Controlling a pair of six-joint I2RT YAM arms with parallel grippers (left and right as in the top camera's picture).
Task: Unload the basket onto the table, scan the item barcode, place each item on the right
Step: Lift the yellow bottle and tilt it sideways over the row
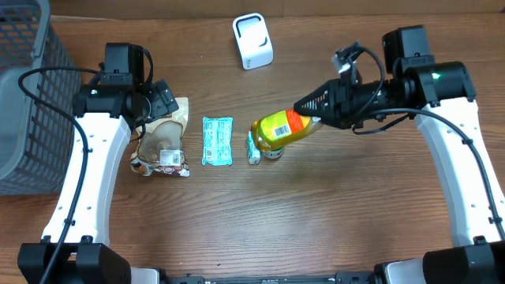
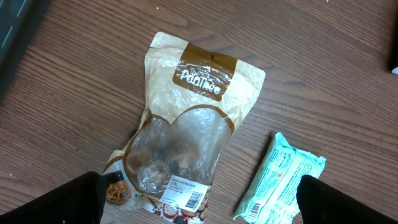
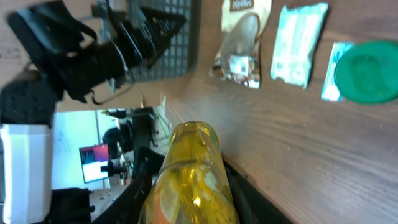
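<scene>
My right gripper (image 1: 314, 108) is shut on a yellow bottle (image 1: 280, 130) with a yellow and orange label and holds it tilted above the middle of the table. In the right wrist view the bottle (image 3: 189, 168) fills the space between the dark fingers (image 3: 134, 199). A white scanner (image 1: 252, 41) stands at the back of the table, away from the bottle. My left gripper (image 1: 162, 99) hangs open over a brown snack bag (image 2: 186, 124). That bag's barcode sticker (image 2: 185, 191) faces up between the wide-apart fingertips (image 2: 62, 199).
A mint-green packet (image 1: 217, 140) lies beside the snack bag. A small teal packet (image 1: 253, 147) and a green round lid (image 3: 367, 71) sit under the held bottle. A grey mesh basket (image 1: 24, 95) stands at the left edge.
</scene>
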